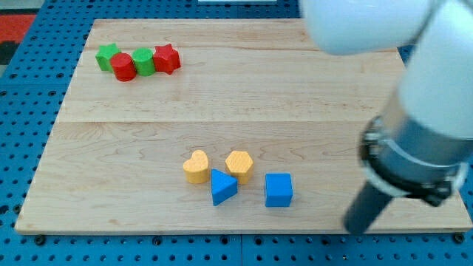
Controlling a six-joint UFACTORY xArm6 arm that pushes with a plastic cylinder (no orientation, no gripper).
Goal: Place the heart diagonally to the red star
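Moving near the view's bottom right, my tip (357, 227) is well apart from every block; this tool is only a bare rod with nothing to open or close, and it touches nothing now. The yellow heart (195, 166) lies low on the desk (310, 103), centre-left, just beside the yellow hexagon (239, 163), with the blue triangle (222, 187) tucked against both from below and the blue cube (278, 190) a little to the view's right. The red star (167, 58) is far off at the view's top left, ending a tight row with the green cylinder (144, 62), red cylinder (124, 66) and green star (108, 55). The likely trouble, as I judge it: approaching from the right, the rod could plough through the cube, triangle or hexagon and drag them along. A long off-centre push could also let the heart spin away, and overshooting may knock the star's row apart.
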